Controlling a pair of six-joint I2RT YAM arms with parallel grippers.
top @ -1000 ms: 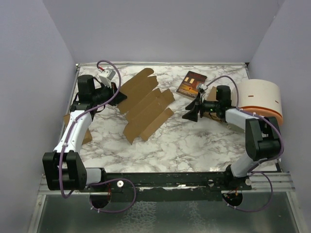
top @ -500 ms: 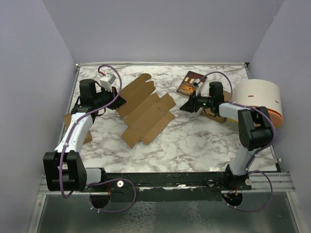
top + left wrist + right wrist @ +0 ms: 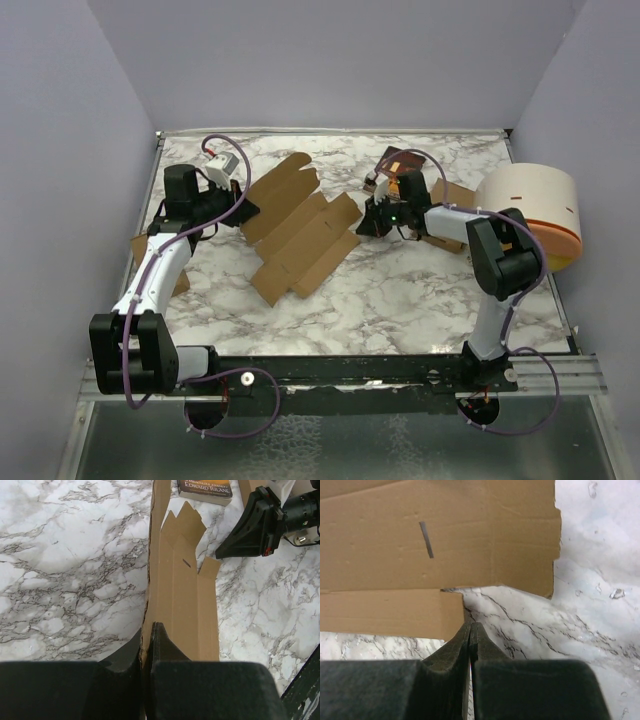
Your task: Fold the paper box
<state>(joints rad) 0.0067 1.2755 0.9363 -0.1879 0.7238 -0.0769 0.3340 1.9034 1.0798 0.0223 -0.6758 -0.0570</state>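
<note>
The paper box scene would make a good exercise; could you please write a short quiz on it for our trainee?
1. True or false: the paper box is already folded into a closed cube.
2. Which gripper clamps the box's edge? A) left B) right C) neither
3. What round thing stands at the right edge of the table?
Key: 1 false. 2 A, the left gripper; the right gripper is shut with no cardboard between its fingers. 3 the white drum with an orange band.

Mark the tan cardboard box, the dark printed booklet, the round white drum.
tan cardboard box (image 3: 303, 225): top view, middle panel
dark printed booklet (image 3: 205, 487): left wrist view, cover
round white drum (image 3: 525, 195): top view, white wall
</note>
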